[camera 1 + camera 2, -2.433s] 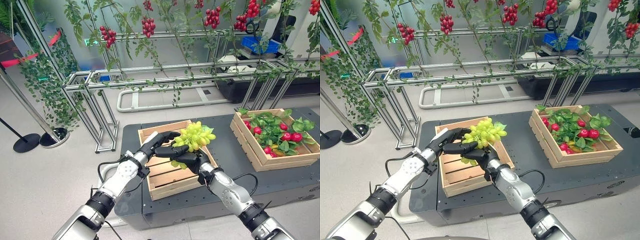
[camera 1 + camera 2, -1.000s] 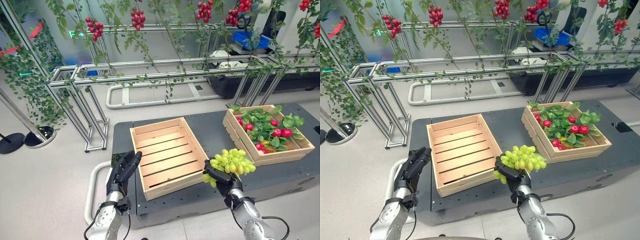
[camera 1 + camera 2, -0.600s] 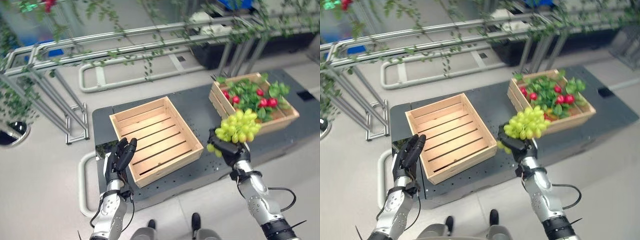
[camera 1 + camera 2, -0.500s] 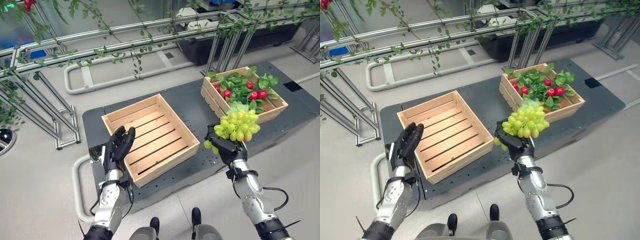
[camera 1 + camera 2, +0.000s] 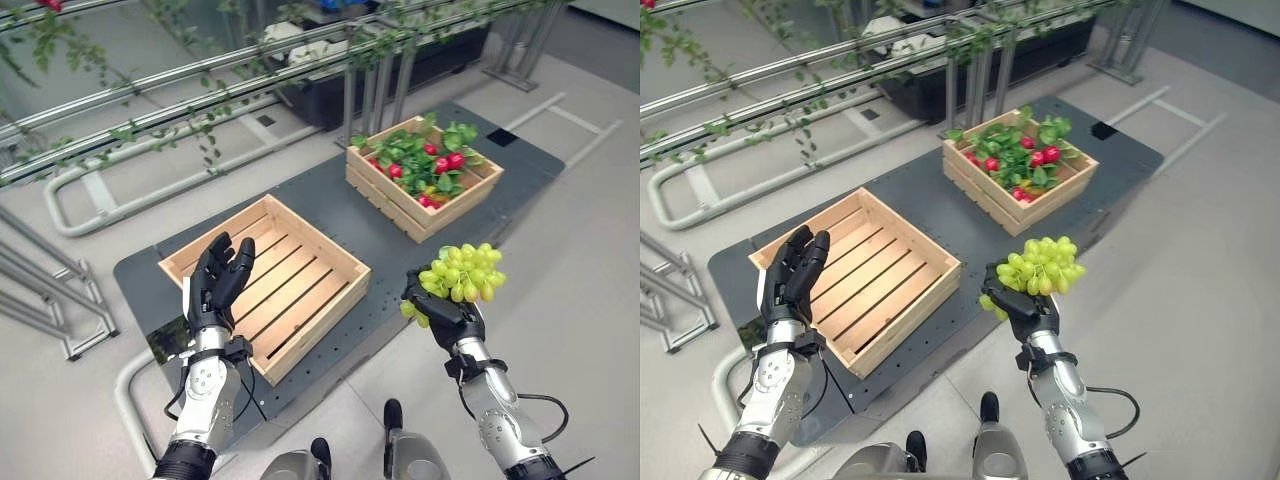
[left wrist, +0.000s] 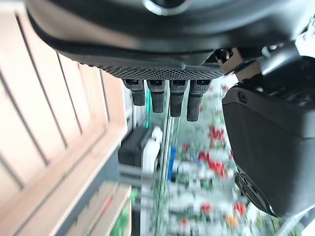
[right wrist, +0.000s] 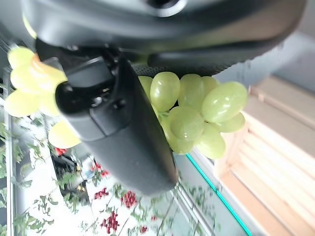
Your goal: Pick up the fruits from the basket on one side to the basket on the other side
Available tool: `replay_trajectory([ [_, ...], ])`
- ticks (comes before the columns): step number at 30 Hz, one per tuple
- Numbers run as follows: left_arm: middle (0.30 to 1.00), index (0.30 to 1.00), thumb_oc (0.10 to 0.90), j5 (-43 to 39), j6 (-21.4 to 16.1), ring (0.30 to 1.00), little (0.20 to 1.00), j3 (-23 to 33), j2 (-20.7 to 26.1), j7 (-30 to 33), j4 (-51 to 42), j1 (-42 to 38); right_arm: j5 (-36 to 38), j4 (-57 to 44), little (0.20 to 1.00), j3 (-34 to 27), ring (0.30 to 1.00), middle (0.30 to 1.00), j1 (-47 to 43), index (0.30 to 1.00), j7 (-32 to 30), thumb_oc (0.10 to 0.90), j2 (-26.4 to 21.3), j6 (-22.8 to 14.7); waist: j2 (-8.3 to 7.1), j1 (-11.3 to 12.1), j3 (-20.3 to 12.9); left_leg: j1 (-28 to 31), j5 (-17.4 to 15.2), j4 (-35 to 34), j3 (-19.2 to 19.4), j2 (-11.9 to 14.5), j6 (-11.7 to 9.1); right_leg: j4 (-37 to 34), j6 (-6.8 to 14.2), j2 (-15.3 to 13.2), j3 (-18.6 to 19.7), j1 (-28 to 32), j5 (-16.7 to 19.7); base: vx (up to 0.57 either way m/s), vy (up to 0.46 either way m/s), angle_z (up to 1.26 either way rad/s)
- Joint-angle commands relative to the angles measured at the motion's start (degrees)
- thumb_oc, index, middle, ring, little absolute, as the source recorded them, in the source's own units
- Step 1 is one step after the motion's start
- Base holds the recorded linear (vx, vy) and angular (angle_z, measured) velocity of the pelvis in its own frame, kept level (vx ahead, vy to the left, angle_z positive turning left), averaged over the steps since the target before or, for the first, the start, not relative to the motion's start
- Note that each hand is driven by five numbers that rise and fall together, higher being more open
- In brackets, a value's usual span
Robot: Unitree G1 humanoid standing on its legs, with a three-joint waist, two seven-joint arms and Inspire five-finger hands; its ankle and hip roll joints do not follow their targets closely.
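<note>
A bunch of green grapes [image 5: 460,273] sits in my right hand [image 5: 443,316], whose fingers curl round it; the hand is raised off the dark platform's near right side, over the floor. The right wrist view shows the grapes [image 7: 194,113] beside the thumb [image 7: 118,123]. An empty wooden crate [image 5: 266,283] lies on the platform's left part. A second wooden crate [image 5: 395,200] at the far right holds red fruits [image 5: 446,161] among green leaves. My left hand [image 5: 216,285] is raised at the empty crate's left edge, fingers straight and apart, holding nothing; its fingers [image 6: 170,101] show straight in the left wrist view.
The dark platform [image 5: 352,231] carries both crates. Metal rail frames with trailing vines [image 5: 200,95] stand behind it. A dark bin [image 5: 330,95] sits behind the frames. Grey floor lies all round the platform.
The camera has shifted, looking down more steeply. My right hand has carried the grapes away from above the left crate and to the right, clear of the platform. My left hand drew back.
</note>
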Motion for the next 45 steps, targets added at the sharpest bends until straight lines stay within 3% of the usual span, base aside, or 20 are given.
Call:
replay_trajectory([
  [1, 0.9, 0.9, 0.8, 3.79, -7.89, 0.9, 0.9, 0.51, 3.02, 0.83, -5.76, -1.71, 2.43, -7.23, 0.3, -1.39, 0.3, 0.3, -5.43, 0.3, 4.69, 0.4, 1.16, -7.76, 0.46, 2.46, -6.48, 4.94, -6.07, -5.91, -3.47, -4.28, -1.69, 4.16, 2.12, 0.34, -4.27, 8.41, -8.11, -0.08, -0.125, -0.64],
  [3, 0.9, 0.9, 0.8, 3.39, -7.88, 0.9, 0.9, 1.44, 3.34, 1.8, -6.09, -0.83, 2.28, -6.14, 0.3, -0.66, 0.3, 0.3, -5.52, 0.3, 5.52, 0.4, 1.76, -7.1, -0.51, 3.69, -7.52, 3.63, -5.7, -5.04, -1.09, -4.17, -2.27, -2.74, 1.85, 0.77, -7.23, 12.97, -10.38, -0.06, -0.168, -0.9],
  [5, 0.9, 0.9, 0.8, 3.45, -6.53, 0.9, 0.9, 2.63, 3.26, 4.61, -6.24, -0.2, 1.77, -3.92, 0.3, 0.27, 0.3, 0.3, -5.42, 0.3, 7.04, 0.4, 2.74, -5.61, -0.88, 5.57, -9.39, 3.15, -3.84, -6.78, 3.18, -2.93, -4.59, -18.89, 1.85, -0.33, -13.36, 20.41, -9.0, -0.07, -0.222, -1.02],
  [6, 0.9, 0.9, 0.8, 3.27, -5.86, 0.9, 0.9, 2.21, 3.03, 5.03, -5.89, -0.54, 2.41, -3.35, 0.3, 0.41, 0.3, 0.3, -5.62, 0.3, 6.17, 0.4, 2.5, -5.52, -1.19, 4.78, -9.54, 2.58, -2.96, -7.32, 2.92, -2.84, -5.16, -22.62, 2.04, 2.18, -9.0, 20.47, -9.2, -0.08, -0.195, -1.2],
  [10, 0.9, 0.9, 0.8, 6.38, -3.58, 0.9, 0.9, -1.31, 2.61, 6.29, -6.38, -3.7, 1.33, -3.76, 0.3, 1.28, 0.3, 0.3, -5.18, 0.3, 5.11, 0.4, 1.87, -5.65, -1.74, 2.76, -9.87, 2.01, -0.98, -10.05, 3.79, -2.0, -6.16, -26.83, 1.38, 3.82, -7.63, 20.86, -8.59, -0.09, -0.136, -0.79],
  [13, 0.9, 0.9, 0.8, 7.36, -1.71, 0.9, 0.9, -2.88, 1.96, 6.15, -7.63, -3.71, 0.86, -5.03, 0.3, 1.23, 0.3, 0.3, -3.26, 0.3, 6.45, 0.4, 1.93, -3.0, -1.83, 1.43, -10.33, 3.25, -0.72, -11.23, 3.53, -1.73, -6.18, -27.35, 0.54, 4.71, -6.73, 20.53, -8.31, -0.04, -0.111, -0.11],
  [18, 0.9, 0.9, 0.8, 5.86, -0.83, 0.9, 0.9, -2.5, 1.54, 3.15, -6.75, -2.2, -0.65, -4.92, 0.3, 0.77, 0.3, 0.3, -0.9, 0.3, 8.21, 0.4, 1.62, -1.65, -2.01, -0.35, -11.14, 4.66, -1.61, -10.51, 3.58, -1.66, -6.19, -26.59, -0.45, 6.17, -4.3, 19.29, -8.52, -0.01, -0.088, -0.21],
  [20, 0.9, 0.9, 0.8, 5.14, -0.7, 0.9, 0.9, -2.5, 1.18, 2.31, -7.33, -1.02, -1.47, -5.17, 0.3, -0.18, 0.3, 0.3, -0.12, 0.3, 7.1, 0.4, 1.13, -1.3, -2.83, -0.52, -10.83, 2.68, -4.27, -3.36, 3.08, -1.77, -6.43, -25.86, -0.99, 6.0, -2.87, 18.82, -8.26, -0.05, -0.05, -0.21],
  [21, 0.9, 0.9, 0.8, 5.27, -1.1, 0.9, 0.9, -2.2, 0.97, 3.68, -7.98, -0.01, -1.28, -4.57, 0.3, -0.67, 0.3, 0.3, -0.73, 0.3, 8.5, 0.4, 0.41, -0.49, -4.01, 0.25, -9.81, -0.6, -5.92, 6.78, -0.07, -2.12, -6.13, -24.92, -1.95, 5.4, -1.02, 18.02, -7.62, -0.09, -0.024, -0.2],
  [22, 0.9, 0.9, 0.8, 5.37, -1.28, 0.9, 0.9, -2.0, 0.86, 4.01, -8.33, 0.52, -1.19, -4.4, 0.3, -0.82, 0.3, 0.3, -0.97, 0.3, 8.98, 0.4, 0.14, -0.24, -4.21, 0.55, -9.4, -1.68, -6.44, 9.58, -1.44, -2.31, -6.09, -24.43, -2.15, 5.33, -0.22, 17.78, -7.63, -0.15, 0.045, -0.5],
  [23, 0.9, 0.9, 0.8, 6.32, -2.66, 0.9, 0.9, -1.21, 0.61, 6.1, -9.36, 2.57, -0.77, -4.41, 0.3, -0.62, 0.3, 0.3, -2.0, 0.3, 11.25, 0.4, -0.67, 0.75, -4.07, 1.94, -7.92, -4.52, -5.53, 13.05, -9.81, -4.25, -5.89, -21.0, -2.57, 5.74, 3.48, 16.35, -8.32, -0.14, 0.101, -0.71],
  [24, 0.9, 0.9, 0.8, 6.87, -3.3, 0.9, 0.9, -0.96, 0.65, 6.4, -9.96, 3.31, -0.7, -4.75, 0.3, -0.34, 0.3, 0.3, -2.5, 0.3, 11.96, 0.4, -0.94, 0.85, -3.62, 2.56, -7.3, -5.26, -3.28, 11.03, -13.45, -5.02, -6.27, -19.19, -2.67, 6.39, 5.14, 15.58, -8.81, -0.19, 0.203, -1.19],
  [25, 0.9, 0.9, 0.8, 7.81, -4.44, 0.9, 0.9, -0.56, 1.09, 6.17, -10.57, 3.89, -0.91, -4.29, 0.3, 1.04, 0.3, 0.3, -4.41, 0.3, 12.61, 0.4, -1.85, -0.24, -2.95, 3.6, -6.47, -2.29, -4.51, 4.5, -19.78, -7.04, -4.46, -15.73, -2.21, 7.28, 8.05, 13.79, -10.15, -0.19, 0.222, -1.72],
  [27, 0.9, 0.9, 0.8, 7.88, -3.62, 0.9, 0.9, -1.43, 2.22, 5.8, -8.19, 1.15, 0.06, -3.43, 0.3, 2.38, 0.3, 0.3, -5.77, 0.3, 9.66, 0.4, -2.07, -1.08, -2.1, 2.83, -5.95, 0.26, -4.23, -1.38, -15.69, -5.88, -3.27, -12.93, -0.98, 6.92, 6.8, 11.16, -9.46, -0.2, 0.215, -1.68],
  [30, 0.9, 0.9, 0.8, 6.26, -4.26, 0.9, 0.9, -2.43, 3.63, 5.75, -5.69, -4.07, 1.88, -4.22, 0.3, 2.74, 0.3, 0.3, -6.42, 0.3, 9.51, 0.4, -2.11, -1.83, -1.92, 2.12, -5.59, 1.23, -1.78, -6.31, -17.73, -6.42, -3.24, -14.22, 0.66, 6.55, 7.43, 9.05, -7.46, -0.19, 0.134, -0.98],
  [35, 0.9, 0.9, 0.8, 8.1, -2.87, 0.9, 0.9, -2.65, 2.57, 6.94, -5.11, -5.05, 0.42, -3.49, 0.3, 2.21, 0.3, 0.3, -2.74, 0.3, 12.24, 0.4, -0.72, 1.0, -1.74, 0.37, -7.03, 3.78, -1.69, -9.7, -16.25, -5.98, -2.86, -18.34, 1.73, 6.19, 8.32, 10.63, -6.21, -0.02, 0.125, -0.27],
  [42, 0.9, 0.9, 0.8, 6.67, -0.5, 0.9, 0.9, -4.59, 2.88, 5.6, -4.38, -5.43, 0.85, -5.01, 0.3, 1.95, 0.3, 0.3, 0.94, 0.3, 20.18, 0.4, -2.07, 6.54, -2.47, -1.51, -7.98, 5.06, -2.4, -11.85, -12.95, -5.95, -2.25, -25.07, 4.39, 5.49, 10.28, 9.76, 0.01, -0.06, 0.074, -0.1],
  [43, 0.9, 0.9, 0.8, 6.58, -0.3, 0.9, 0.9, -4.75, 2.95, 5.93, -4.02, -5.29, 1.44, -5.11, 0.3, 2.15, 0.3, 0.3, 1.0, 0.3, 21.47, 0.4, -2.45, 7.84, -2.61, -1.37, -7.92, 4.98, -2.45, -11.85, -12.31, -5.89, -2.31, -24.74, 4.67, 5.33, 9.02, 9.37, 0.44, -0.17, 0.021, -0.23],
  [44, 0.9, 0.9, 0.8, 5.8, 0.08, 0.9, 0.9, -4.39, 3.52, 6.87, -3.56, -4.77, 2.59, -4.94, 0.3, 2.65, 0.3, 0.3, 0.16, 0.3, 24.98, 0.4, -3.32, 10.96, -2.88, -0.42, -7.33, 5.16, -2.62, -11.85, -9.47, -5.49, -2.48, -19.75, 5.2, 4.63, 3.33, 7.54, 1.15, -0.19, 0.019, -0.27],
  [45, 0.9, 0.9, 0.8, 5.81, -0.02, 0.9, 0.9, -4.22, 3.68, 7.02, -3.49, -4.66, 2.88, -4.84, 0.3, 2.8, 0.3, 0.3, -0.12, 0.3, 25.85, 0.4, -3.56, 11.54, -2.91, -0.11, -7.24, 5.13, -2.59, -11.85, -8.75, -5.37, -2.49, -18.45, 5.23, 4.45, 2.12, 7.07, 1.13, -0.24, 0.038, -0.58],
])
